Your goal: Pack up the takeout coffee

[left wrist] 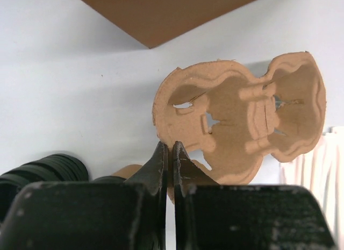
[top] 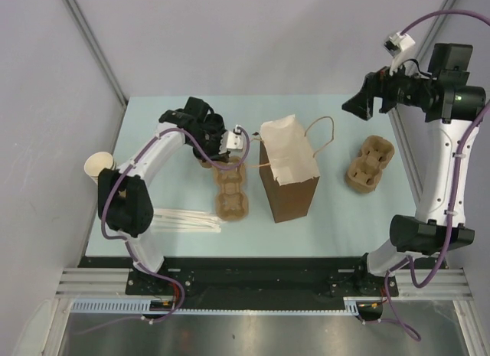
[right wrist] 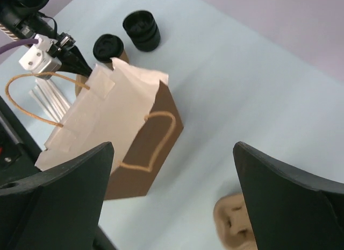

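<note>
Top view taken as the dial, 12 o'clock pointing away from the arm bases.

Found the takeout coffee (right wrist: 109,45) upright on the counter (top: 337,218), outside the paper bag (top: 289,172), at the bag's 10 o'clock. Mostly hidden from above under the left wrist.

Noted the left pincer (left wrist: 169,148) shut tight, tips at the near rim of a pulp cup carrier (left wrist: 242,126). Cannot tell whether any rim is pinched. Coffee just beside those tips, not gripped.

Logged a stack of black lids (right wrist: 141,29) near the coffee, roughly at its 12 o'clock.

Carrier lying just beside the bag at its 9 o'clock.

Right pincer (right wrist: 173,146) raised at the bag's 2 o'clock, spread wide, holding nothing. Bag upright with mouth open, standing between it and the coffee.

Also noted:
- a second carrier (top: 370,164) at the bag's 3 o'clock
- pale sticks (top: 187,220) at its 8 o'clock
- a stack of cream cups (top: 98,167) at the counter's 9 o'clock edge
</note>
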Controlling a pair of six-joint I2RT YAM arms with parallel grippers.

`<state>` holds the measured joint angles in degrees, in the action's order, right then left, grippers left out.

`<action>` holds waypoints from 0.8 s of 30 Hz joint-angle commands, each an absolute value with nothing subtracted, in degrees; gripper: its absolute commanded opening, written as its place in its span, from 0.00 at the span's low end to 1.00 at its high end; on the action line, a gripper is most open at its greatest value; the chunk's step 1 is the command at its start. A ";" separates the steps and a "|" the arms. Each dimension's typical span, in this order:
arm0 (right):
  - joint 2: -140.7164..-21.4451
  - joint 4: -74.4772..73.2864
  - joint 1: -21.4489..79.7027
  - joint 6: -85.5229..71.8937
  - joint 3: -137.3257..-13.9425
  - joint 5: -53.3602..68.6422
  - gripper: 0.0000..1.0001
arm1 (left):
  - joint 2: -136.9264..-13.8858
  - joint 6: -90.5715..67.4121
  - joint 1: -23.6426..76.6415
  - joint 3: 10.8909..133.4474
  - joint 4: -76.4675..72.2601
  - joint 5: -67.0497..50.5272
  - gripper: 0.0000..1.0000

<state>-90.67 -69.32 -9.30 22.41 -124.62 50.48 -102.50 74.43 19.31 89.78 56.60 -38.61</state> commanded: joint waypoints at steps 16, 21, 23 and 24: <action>-102.74 -58.97 25.57 50.00 -127.97 24.63 1.00 | -88.16 64.34 11.69 86.05 55.56 -44.38 0.00; -107.56 -61.52 26.81 54.84 -127.88 21.10 0.96 | -85.87 63.37 9.94 83.32 54.14 -45.09 0.00; -108.45 -61.87 26.63 55.81 -127.79 19.87 0.95 | -84.91 62.06 9.23 82.80 53.62 -45.44 0.00; -109.24 -62.22 26.28 56.07 -127.79 19.78 0.94 | -84.47 61.62 8.27 82.53 53.18 -45.53 0.00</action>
